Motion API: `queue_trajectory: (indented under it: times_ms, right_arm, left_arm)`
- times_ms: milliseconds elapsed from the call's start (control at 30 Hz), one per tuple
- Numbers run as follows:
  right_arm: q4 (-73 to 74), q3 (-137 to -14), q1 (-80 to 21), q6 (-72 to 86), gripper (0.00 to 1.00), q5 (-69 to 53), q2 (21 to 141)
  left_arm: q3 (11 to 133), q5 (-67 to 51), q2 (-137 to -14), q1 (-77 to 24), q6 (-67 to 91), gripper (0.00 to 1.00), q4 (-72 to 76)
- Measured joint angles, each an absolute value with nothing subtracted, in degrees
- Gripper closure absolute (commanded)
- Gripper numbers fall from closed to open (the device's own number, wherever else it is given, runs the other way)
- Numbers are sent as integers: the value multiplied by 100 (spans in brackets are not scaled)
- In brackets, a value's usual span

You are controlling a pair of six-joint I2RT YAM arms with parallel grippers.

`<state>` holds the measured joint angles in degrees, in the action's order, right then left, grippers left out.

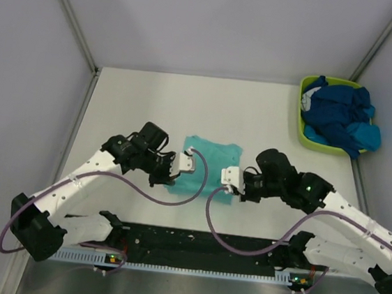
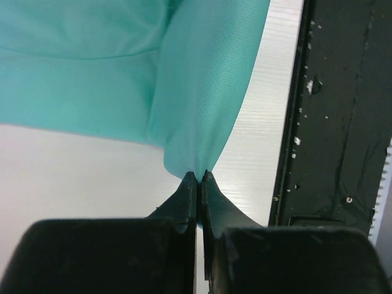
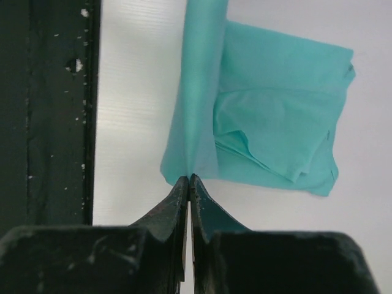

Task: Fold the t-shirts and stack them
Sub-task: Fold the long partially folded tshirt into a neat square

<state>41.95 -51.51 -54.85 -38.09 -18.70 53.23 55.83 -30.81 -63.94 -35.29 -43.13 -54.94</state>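
Left hand [image 2: 197, 176] and right hand [image 3: 188, 179] each clamp the near edge of the mint t-shirt [image 1: 217, 156].

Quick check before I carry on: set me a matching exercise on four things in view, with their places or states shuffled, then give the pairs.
Things:
1. mint t-shirt
2. blue t-shirts
3. lime-green tub
4. left gripper

Places or states:
a. heaped in the tub
b. shut on the mint t-shirt's edge
c. far right, holding clothes
d. centre of the top view, partly folded

Pairs: 1-d, 2-a, 3-c, 4-b
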Motion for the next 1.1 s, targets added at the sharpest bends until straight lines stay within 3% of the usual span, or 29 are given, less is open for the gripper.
queue_trajectory:
  times_ms: [333, 567, 867, 1033, 1100]
  right_arm:
    - [3118, -5376, -3142, -3675, 100, -2665, 6580]
    - [2517, -5918, -2314, -3544, 100, -2888, 7990]
    - [2228, -6554, -1817, -3409, 100, -2832, 9362]
    - [2180, -6984, -1669, -3284, 100, -2731, 10095]
    - [2156, -7140, -1645, -3238, 100, -2709, 10348]
  left_arm:
    - [7319, -2602, -8318, -2893, -3752, 100, -5035]
    - [8914, -2440, -10180, -2613, -3649, 100, -5006]
    - [9603, -2327, -11266, -2589, -3500, 99, -4574]
    - [10022, -2158, -11841, -2589, -3267, 93, -4289]
    - [10130, -2014, -12042, -2578, -3122, 81, -4143]
